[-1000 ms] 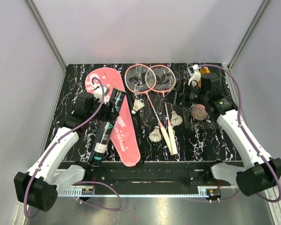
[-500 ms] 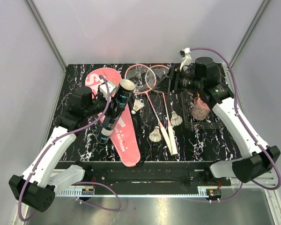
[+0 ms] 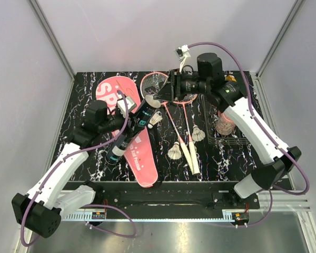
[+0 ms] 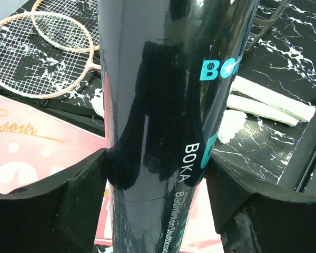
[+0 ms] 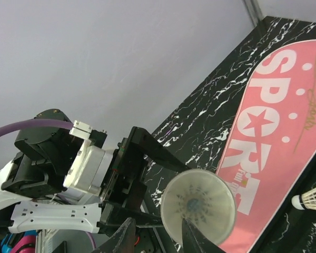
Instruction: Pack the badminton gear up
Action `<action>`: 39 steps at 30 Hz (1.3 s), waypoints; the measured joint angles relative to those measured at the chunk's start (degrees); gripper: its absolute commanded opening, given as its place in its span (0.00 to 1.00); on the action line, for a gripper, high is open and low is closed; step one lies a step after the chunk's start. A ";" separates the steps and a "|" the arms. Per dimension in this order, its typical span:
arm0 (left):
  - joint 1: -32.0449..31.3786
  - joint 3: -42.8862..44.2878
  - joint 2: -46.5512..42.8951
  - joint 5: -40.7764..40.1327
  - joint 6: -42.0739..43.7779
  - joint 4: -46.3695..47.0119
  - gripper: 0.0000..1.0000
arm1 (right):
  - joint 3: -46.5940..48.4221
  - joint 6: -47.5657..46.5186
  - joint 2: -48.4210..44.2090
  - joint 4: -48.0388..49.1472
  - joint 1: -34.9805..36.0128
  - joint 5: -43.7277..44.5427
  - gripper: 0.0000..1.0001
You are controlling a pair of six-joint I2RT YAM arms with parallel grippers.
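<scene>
Nothing is seen packed yet: the three shuttlecocks (image 3: 175, 152) and two rackets (image 4: 39, 60) are left loose on the table (image 3: 226, 158) beside the flat pink cover (image 3: 109, 90), while the black tube (image 4: 163, 79) (contents not visible) is clasped, tilted above that cover, by the left gripper (image 4: 158, 174), its whitish end just in front of the part-closed jaws of the right gripper (image 5: 158, 237).

You're looking at two white-shelled arms, left arm (image 3: 58, 168) and right arm (image 3: 255, 132), each with chunky black joint housings at its ends. There's a purple cable (image 3: 216, 45) on the right one, tipped with a small white plug (image 3: 183, 51), and a matching purple lead runs along your left. Now the left fingers (image 4: 52, 200): matte black, blocky, slightly scuffed. Behind that wrist sits a white motor block (image 5: 87, 163) bolted to black brackets.
</scene>
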 measured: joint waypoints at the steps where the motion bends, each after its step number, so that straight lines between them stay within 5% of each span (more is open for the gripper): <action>1: -0.07 -0.02 0.09 0.24 -0.07 0.20 0.04 | 0.74 -0.07 0.76 -0.39 0.42 0.00 0.43; 12: -1.01 -0.13 0.66 0.68 -0.22 0.70 0.02 | 2.23 0.46 5.73 -3.63 1.92 0.63 0.35; 20: -1.40 -0.13 1.44 0.63 -0.22 1.27 0.02 | 2.23 1.16 5.70 -3.72 2.32 1.05 0.47; 30: -1.88 -0.13 2.19 0.52 -0.24 1.70 0.01 | 1.99 2.32 5.38 -3.50 3.19 1.03 0.29; 37: -1.97 -0.13 2.16 -0.09 -0.37 1.68 0.00 | 0.94 3.50 5.16 -2.43 3.17 2.67 0.00; 39: -2.08 -0.13 2.19 -0.74 -0.48 1.68 0.00 | 0.04 4.57 4.74 -1.70 3.17 3.78 0.00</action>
